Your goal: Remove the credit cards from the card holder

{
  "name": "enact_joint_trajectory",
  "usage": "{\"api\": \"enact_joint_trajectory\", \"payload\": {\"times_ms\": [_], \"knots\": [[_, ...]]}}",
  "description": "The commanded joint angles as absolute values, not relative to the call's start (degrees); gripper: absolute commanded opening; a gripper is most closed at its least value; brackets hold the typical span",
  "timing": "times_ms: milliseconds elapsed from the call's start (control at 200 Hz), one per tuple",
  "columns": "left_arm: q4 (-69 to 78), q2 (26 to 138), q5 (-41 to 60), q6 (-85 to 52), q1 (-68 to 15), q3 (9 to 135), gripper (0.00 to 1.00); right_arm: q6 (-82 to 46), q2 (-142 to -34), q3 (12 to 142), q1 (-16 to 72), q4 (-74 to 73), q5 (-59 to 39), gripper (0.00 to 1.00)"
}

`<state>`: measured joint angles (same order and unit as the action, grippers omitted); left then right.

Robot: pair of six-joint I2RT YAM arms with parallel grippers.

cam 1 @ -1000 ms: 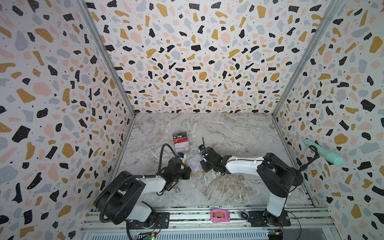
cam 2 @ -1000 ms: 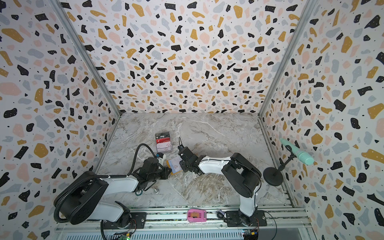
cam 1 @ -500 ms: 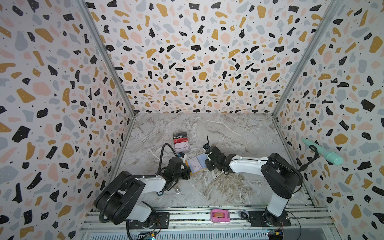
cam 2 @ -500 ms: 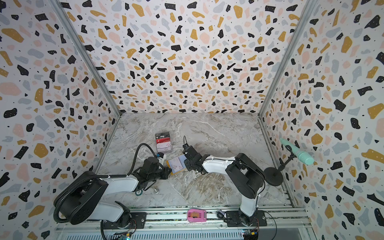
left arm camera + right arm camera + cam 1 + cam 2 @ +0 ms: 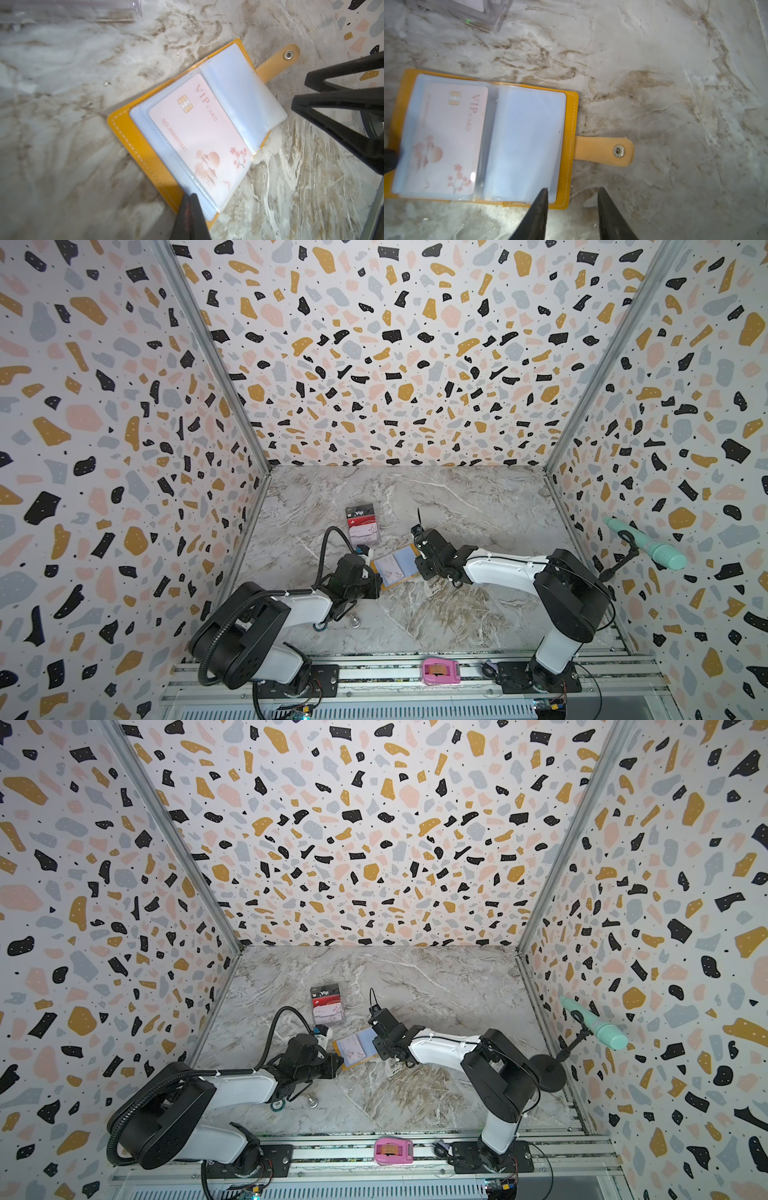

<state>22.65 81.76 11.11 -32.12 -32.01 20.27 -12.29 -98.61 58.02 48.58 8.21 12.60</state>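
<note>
Mustard card holder [image 5: 127,133], open flat — white credit card [image 5: 199,135] inside

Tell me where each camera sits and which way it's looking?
Top views: twin eyes high at the front, looking down into the booth; left arm and right arm show whole, the card holder between them.
Left wrist: on the left arm, looking along the left jaws, shut, sitting on the open card holder's edge; the right jaws show too.
Right wrist: on the right arm, looking down past the open right jaws at the card holder and snap tab.
Shared: both wrist views show the white card in its sleeve.
</note>
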Motion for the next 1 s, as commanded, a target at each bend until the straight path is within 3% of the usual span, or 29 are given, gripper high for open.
{"api": "enact_joint_trajectory", "payload": {"times_ms": [0, 425, 636, 996], "knots": [[13.6, 82.2, 9.2, -30.5, -32.3, 19.0, 0.0, -10.4, -97.1, 62.9, 48.3, 13.1, 7.9, 0.41], [12.7, 79.9, 11.4, -27.8, -32.3, 19.3, 0.0, -13.3, -105.7, 69.4, 48.0, 12.0, -18.4, 0.42], [11.5, 79.5, 11.4, -26.8, -32.3, 18.8, 0.0, -16.2, -109.6, 70.7, 47.4, 10.9, -23.1, 0.39], [9.4, 79.5, 9.2, -27.1, -32.3, 19.7, 0.0, -17.7, -112.1, 70.9, 46.8, 10.3, -22.1, 0.38]]}}
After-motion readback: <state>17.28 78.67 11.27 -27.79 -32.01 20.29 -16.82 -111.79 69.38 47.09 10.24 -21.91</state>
